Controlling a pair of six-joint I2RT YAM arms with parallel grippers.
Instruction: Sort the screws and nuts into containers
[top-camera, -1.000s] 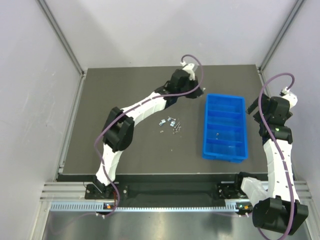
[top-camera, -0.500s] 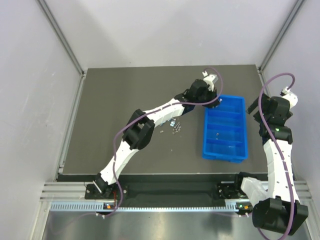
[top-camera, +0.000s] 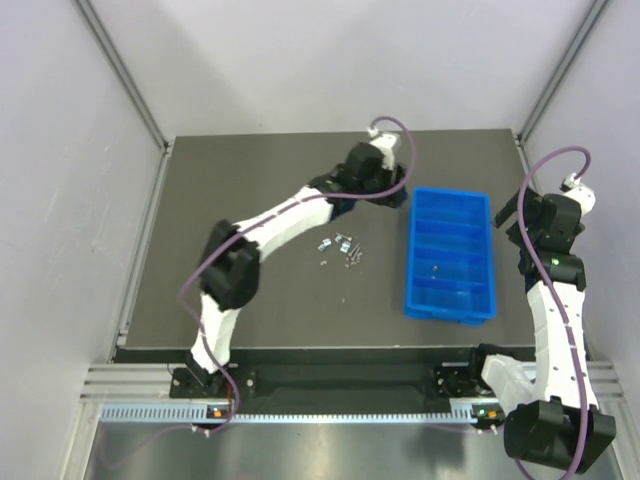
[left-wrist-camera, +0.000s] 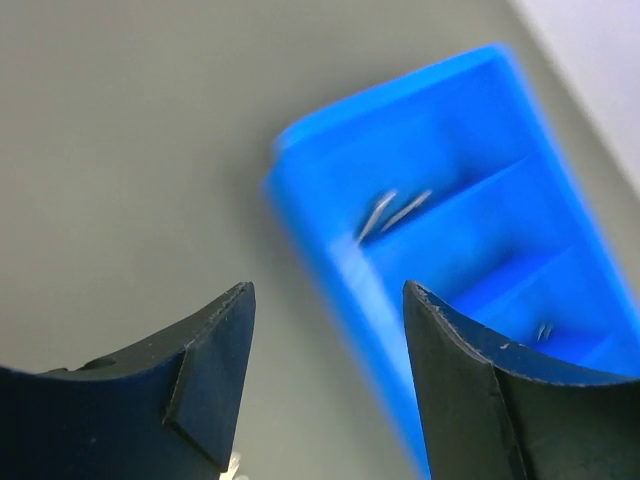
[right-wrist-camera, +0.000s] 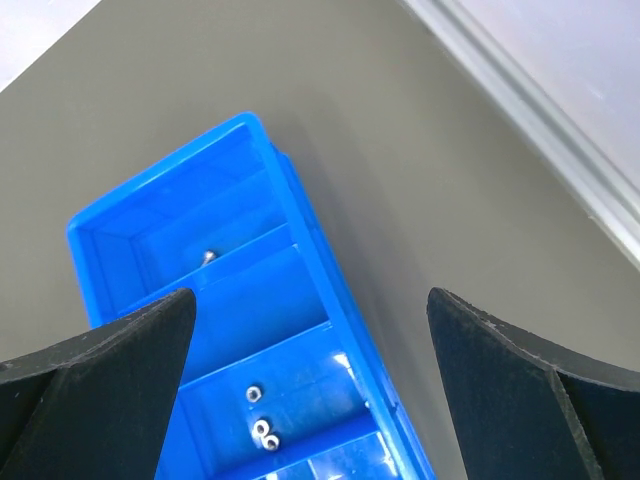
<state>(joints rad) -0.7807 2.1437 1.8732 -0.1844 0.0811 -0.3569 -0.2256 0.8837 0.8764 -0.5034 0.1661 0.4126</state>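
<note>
The blue containers tray (top-camera: 450, 298) lies right of centre, its compartments in a row. Loose screws and nuts (top-camera: 341, 247) sit in a small heap on the dark mat, left of the tray. My left gripper (top-camera: 394, 192) hovers just left of the tray's far end, open and empty (left-wrist-camera: 325, 290). In its wrist view two screws (left-wrist-camera: 392, 209) lie in the tray's end compartment, blurred. My right gripper (right-wrist-camera: 310, 295) is wide open over the tray's right side, holding nothing. Below it a screw (right-wrist-camera: 208, 257) lies in one compartment and three nuts (right-wrist-camera: 262, 432) in another.
The dark mat (top-camera: 250, 180) covers the table, with grey walls on three sides and a metal rail (top-camera: 300, 385) along the near edge. The right arm (top-camera: 555, 300) stands close beside the tray's right wall.
The left arm reached out over the tray's far end, then swung back to its left. Its jaws went from shut to open. The right arm has not moved.
</note>
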